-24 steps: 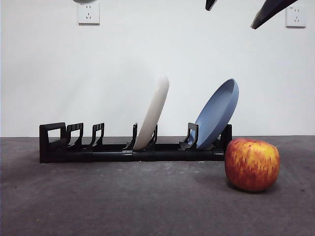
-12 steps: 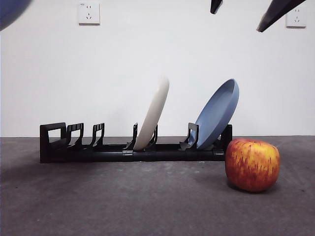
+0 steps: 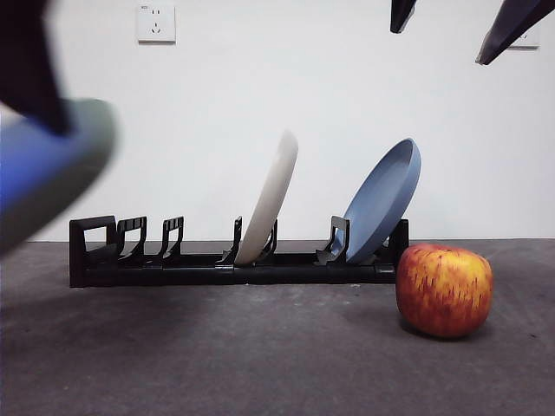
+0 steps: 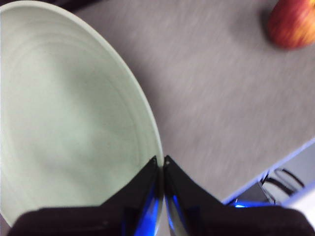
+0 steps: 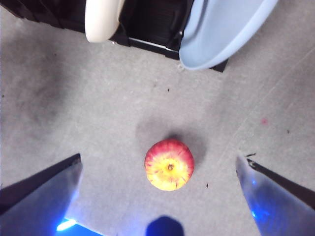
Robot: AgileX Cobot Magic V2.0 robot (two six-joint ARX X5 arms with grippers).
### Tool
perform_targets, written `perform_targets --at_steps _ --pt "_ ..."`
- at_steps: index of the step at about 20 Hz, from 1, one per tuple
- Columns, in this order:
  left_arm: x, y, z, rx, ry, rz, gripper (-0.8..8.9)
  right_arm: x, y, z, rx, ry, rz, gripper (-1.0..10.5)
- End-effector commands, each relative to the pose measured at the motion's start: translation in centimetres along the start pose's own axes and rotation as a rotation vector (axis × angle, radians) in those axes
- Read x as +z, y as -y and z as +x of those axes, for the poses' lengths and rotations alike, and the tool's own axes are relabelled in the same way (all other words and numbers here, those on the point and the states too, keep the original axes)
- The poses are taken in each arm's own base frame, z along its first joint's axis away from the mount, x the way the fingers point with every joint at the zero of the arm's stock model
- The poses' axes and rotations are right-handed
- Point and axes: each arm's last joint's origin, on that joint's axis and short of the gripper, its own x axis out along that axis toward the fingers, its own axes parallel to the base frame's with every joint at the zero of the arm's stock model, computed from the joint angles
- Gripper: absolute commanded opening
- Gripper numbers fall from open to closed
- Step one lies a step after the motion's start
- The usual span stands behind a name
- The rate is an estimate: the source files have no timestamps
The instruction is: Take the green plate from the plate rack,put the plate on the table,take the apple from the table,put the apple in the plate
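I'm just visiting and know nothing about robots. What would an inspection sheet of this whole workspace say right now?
Surface: dark grey matte table, mottled.
Job's things: large pale sage-green plate held off the table, out of the long black slotted plate rack; round red-yellow apple on the table beside the rack's end.
Clutter: cream-white plate and blue plate standing in the rack.
Grippers: left gripper shut on the green plate's rim; right gripper open, high above the apple.
Cables: dark cables beyond the table's edge.
Surroundings: white wall, wall socket.

Cream plate (image 3: 270,195) upright, blue plate (image 3: 381,201) tilted, 2 wall sockets (image 3: 156,23).
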Motion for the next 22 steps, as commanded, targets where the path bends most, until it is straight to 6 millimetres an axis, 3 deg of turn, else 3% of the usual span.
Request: perform_targets --at_steps 1,4,8,18,22 --pt "1.2 1.3 2.6 -0.063 0.0 0.053 -0.09 0.0 0.0 0.0 -0.005 -0.009 -0.006 6.9" --pt "1.7 2.6 6.3 -0.073 -0.042 0.077 -0.09 0.0 0.0 0.0 -0.006 -0.012 -0.006 6.9" --pt "1.5 4.1 9.7 -0.083 -0.07 0.106 -0.09 0.0 0.0 0.0 -0.005 -0.012 -0.006 6.9" --pt "-0.8 5.8 14.9 -0.049 -0.223 0.186 -0.09 -0.1 0.0 0.0 -0.006 -0.016 -0.005 6.9" --pt "-0.9 5.8 15.0 -0.053 -0.232 0.186 0.01 -0.2 0.0 0.0 -0.008 -0.033 -0.006 6.9"
